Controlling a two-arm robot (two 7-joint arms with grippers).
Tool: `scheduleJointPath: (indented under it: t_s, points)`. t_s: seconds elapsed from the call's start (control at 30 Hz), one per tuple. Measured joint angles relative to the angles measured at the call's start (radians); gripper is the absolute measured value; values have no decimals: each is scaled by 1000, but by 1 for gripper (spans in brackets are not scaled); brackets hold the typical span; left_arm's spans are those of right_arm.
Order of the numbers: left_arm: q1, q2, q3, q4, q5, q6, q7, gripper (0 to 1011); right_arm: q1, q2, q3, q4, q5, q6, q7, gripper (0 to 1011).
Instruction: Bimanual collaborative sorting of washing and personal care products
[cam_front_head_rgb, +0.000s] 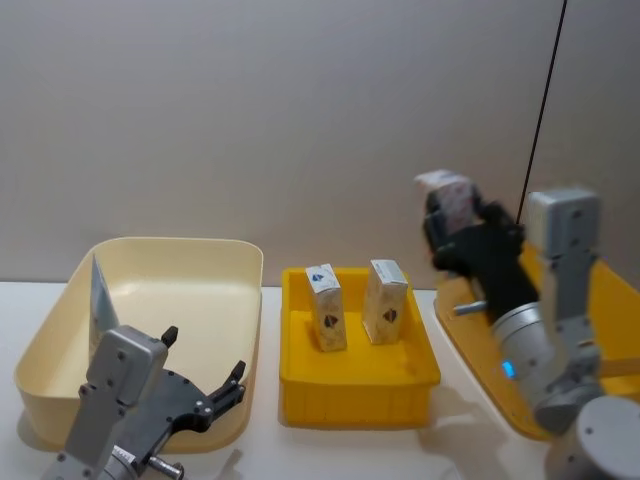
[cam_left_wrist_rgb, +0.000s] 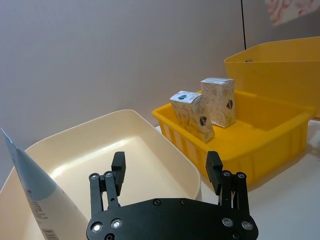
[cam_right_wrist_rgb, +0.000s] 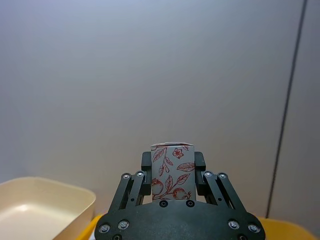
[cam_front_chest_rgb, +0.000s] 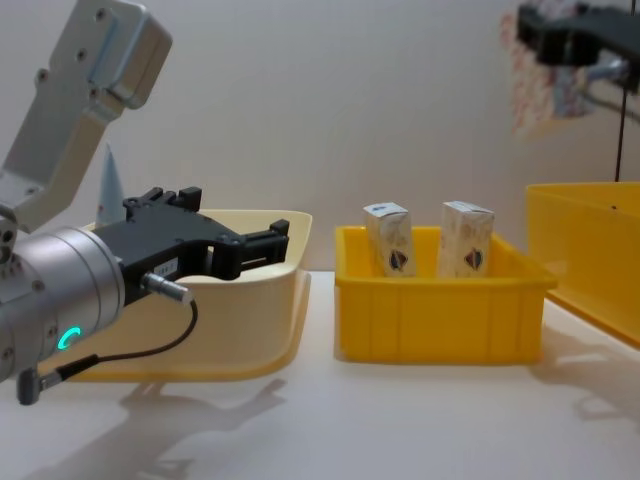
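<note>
Two small white cartons (cam_front_head_rgb: 327, 307) (cam_front_head_rgb: 385, 300) with a dark emblem stand upright in the small yellow bin (cam_front_head_rgb: 358, 385). My right gripper (cam_front_head_rgb: 445, 207) is raised high over the big yellow bin (cam_front_head_rgb: 615, 310) and is shut on a third carton (cam_right_wrist_rgb: 172, 172), white with a red leaf print. A pale-blue tube (cam_front_head_rgb: 100, 295) leans in the left end of the cream tub (cam_front_head_rgb: 180, 250). My left gripper (cam_front_head_rgb: 207, 385) hovers open over the tub's near right corner, with nothing between its fingers (cam_left_wrist_rgb: 118, 167).
The three containers stand in a row on a white table, tub left, small bin (cam_front_chest_rgb: 440, 320) middle, big bin (cam_front_chest_rgb: 590, 255) right. A grey wall lies close behind. A thin dark seam runs down it at the right.
</note>
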Motion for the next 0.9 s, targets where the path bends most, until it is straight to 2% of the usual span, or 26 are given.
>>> scheduleJointPath:
  t_s: [0.27, 0.5, 0.8, 0.9]
  points:
    - [0, 0, 0, 0, 0, 0, 0, 1003, -14, 33, 69, -64, -22, -34, -33, 473]
    - [0, 0, 0, 0, 0, 0, 0, 1003, -35, 57, 131, -102, -41, -40, -66, 472]
    - [0, 0, 0, 0, 0, 0, 0, 1003, -81, 76, 207, -129, -66, -8, -113, 472]
    - [0, 0, 0, 0, 0, 0, 0, 1003, -92, 78, 218, -130, -69, 1, -120, 472]
